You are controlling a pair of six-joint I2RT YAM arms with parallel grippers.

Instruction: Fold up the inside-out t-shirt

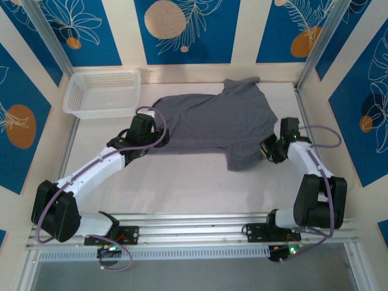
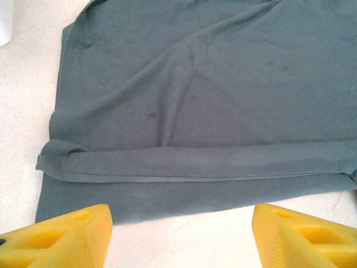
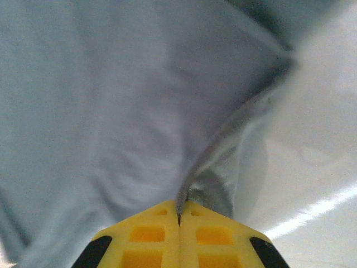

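From my left wrist, the yellow fingers (image 2: 61, 237) of my left pincer (image 2: 181, 237) are cut off by the bottom edge, so their roots are out of frame. The t-shirt (image 2: 212, 100) runs out past the top and right edges there. A white thing (image 2: 4, 22) at the top left corner is clipped too much to name.

From my right wrist the cloth sits so close that it blurs. The fold pinched in my right pincer (image 3: 178, 215) disappears between the pads — how deep it goes I cannot tell.

From above, both pincers' fingertips are too small and dark to make out, and my left one overlaps the shirt's edge.
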